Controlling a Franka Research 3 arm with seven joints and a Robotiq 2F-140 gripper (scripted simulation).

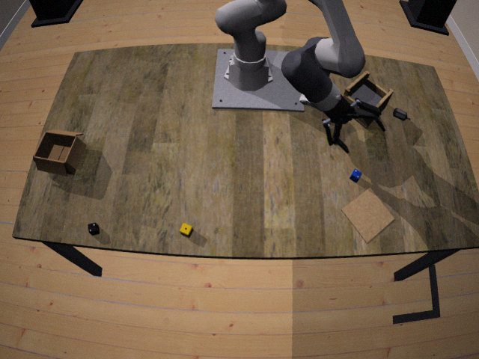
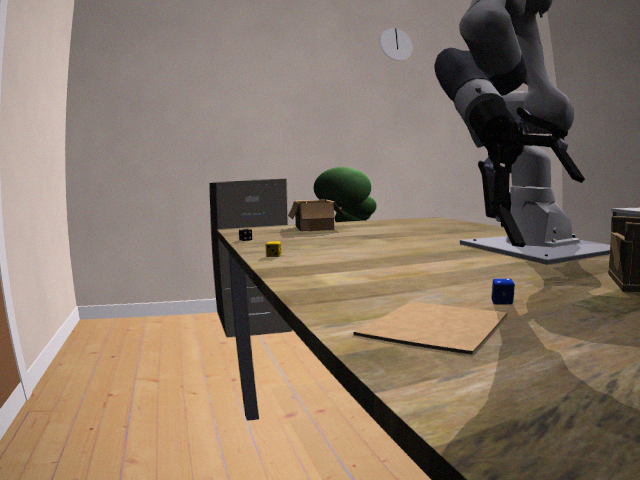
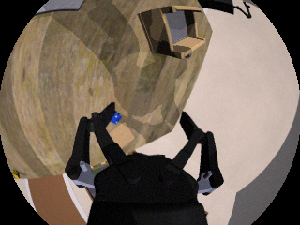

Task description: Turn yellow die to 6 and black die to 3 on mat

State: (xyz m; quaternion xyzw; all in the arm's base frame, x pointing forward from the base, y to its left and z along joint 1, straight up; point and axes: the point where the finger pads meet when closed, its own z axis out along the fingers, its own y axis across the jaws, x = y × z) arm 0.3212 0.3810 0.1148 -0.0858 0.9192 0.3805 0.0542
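Gripper, open, fingers spread, hangs over desk in the top view; yellow die, single pip uppermost, and black die lie near the long edge, both well apart from the tan square mat. Exterior view: blue die, flat on the desk, off the mat but near it; open cardboard box beyond the black and yellow dice. Wrist view: blue die beside mat, yellow die partly visible at the frame's edge.
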